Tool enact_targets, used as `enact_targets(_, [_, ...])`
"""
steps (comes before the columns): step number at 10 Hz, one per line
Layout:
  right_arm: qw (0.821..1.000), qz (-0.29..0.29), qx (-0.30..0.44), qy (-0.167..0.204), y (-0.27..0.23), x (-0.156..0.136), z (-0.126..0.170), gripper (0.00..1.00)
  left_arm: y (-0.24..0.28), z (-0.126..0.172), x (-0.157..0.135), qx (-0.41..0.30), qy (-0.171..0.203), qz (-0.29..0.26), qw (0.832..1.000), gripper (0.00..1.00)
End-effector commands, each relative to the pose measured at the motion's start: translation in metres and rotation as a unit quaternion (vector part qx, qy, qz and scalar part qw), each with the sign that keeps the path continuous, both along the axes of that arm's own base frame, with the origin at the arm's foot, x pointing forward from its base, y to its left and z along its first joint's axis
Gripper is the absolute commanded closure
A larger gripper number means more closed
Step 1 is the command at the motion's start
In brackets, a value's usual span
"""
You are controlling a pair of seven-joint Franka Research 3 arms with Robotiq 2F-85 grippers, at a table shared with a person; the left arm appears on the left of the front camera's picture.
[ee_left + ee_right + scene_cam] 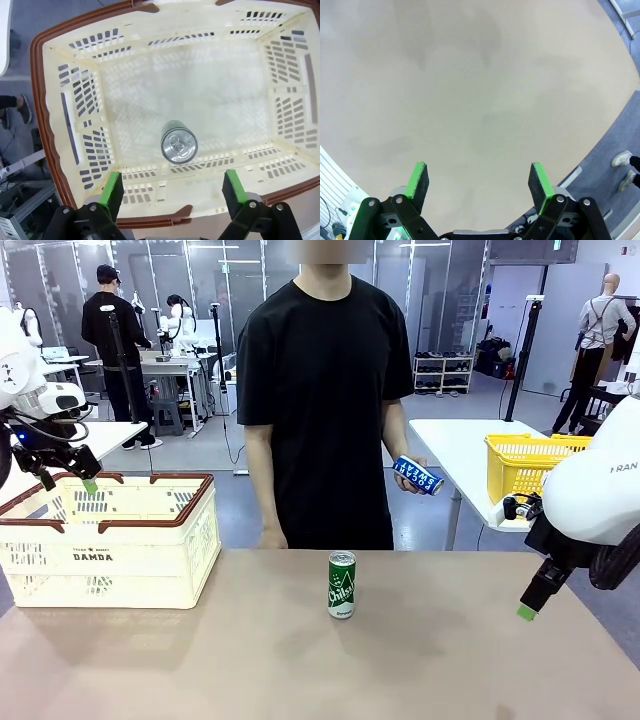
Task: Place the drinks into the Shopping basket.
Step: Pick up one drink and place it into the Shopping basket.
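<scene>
- Left wrist view: the left gripper (172,175) hangs over the large cream-white plastic shopping basket (39,125) with slotted sides and a reddish-brown rim. Its jaws are spread wide and grip nothing.
- Below and between those jaws, a slim metal can with a silver end (179,145) stands upright on the basket floor, close to the wall nearest the jaws. Its side looks dark green, though seen from straight above that is hard to confirm.
- The right gripper (480,167) is also fully open and empty. Only the bare tan tabletop (470,75) lies ahead of its jaws, so it looks parked low, ready to reach.
- In the front view, a slim green can with white lettering (342,585) stands upright mid-table, well apart from both pairs of jaws. It was probably set there within reach of either arm.
- The person's hand (405,462) holds a slim blue can with white markings (418,476) tilted on its side. It is beyond the table's far edge, far from both pairs of jaws, and presumably waiting to be set down.
- As I judge it, one drink is in the basket and two are not. The green can looks the likelier next pick, since the right jaws seem nearer to it.
</scene>
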State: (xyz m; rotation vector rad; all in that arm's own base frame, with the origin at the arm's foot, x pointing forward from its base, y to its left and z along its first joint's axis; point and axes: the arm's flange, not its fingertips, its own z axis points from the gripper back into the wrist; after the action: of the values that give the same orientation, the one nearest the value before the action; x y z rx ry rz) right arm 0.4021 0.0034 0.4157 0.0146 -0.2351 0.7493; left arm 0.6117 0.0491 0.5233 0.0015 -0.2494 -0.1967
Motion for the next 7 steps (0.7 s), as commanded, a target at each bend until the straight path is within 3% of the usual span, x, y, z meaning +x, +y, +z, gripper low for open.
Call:
enact_targets(1, [1.0,0.005,-0.001,0.001,-0.001,-0.001,0.0,0.0,0.0,-0.001,-0.001,-0.001,0.001,0.002,1.0,0.0])
enact_targets(2, [1.0,0.005,-0.001,0.001,-0.001,-0.001,0.0,0.0,0.0,0.0,0.0,0.0,0.0,0.0,1.0,0.0])
enact_targets(3, [1.0,0.005,-0.001,0.001,-0.001,-0.001,0.0,0.0,-0.011,0.015,-0.006,-0.015,-0.018,-0.073,0.997,0.0])
enact_targets(4, [1.0,0.005,-0.001,0.001,-0.001,-0.001,0.0,0.0,-0.025,0.04,-0.02,-0.019,-0.039,-0.109,0.993,0.0])
enact_targets(5, [1.0,0.005,-0.001,0.001,-0.001,-0.001,0.0,0.0,-0.041,0.067,-0.046,-0.021,-0.057,-0.157,0.986,0.0])
enact_targets(7, [1.0,0.005,-0.001,0.001,-0.001,-0.001,0.0,0.0,-0.054,0.089,-0.094,0.029,-0.059,-0.233,0.97,0.0])
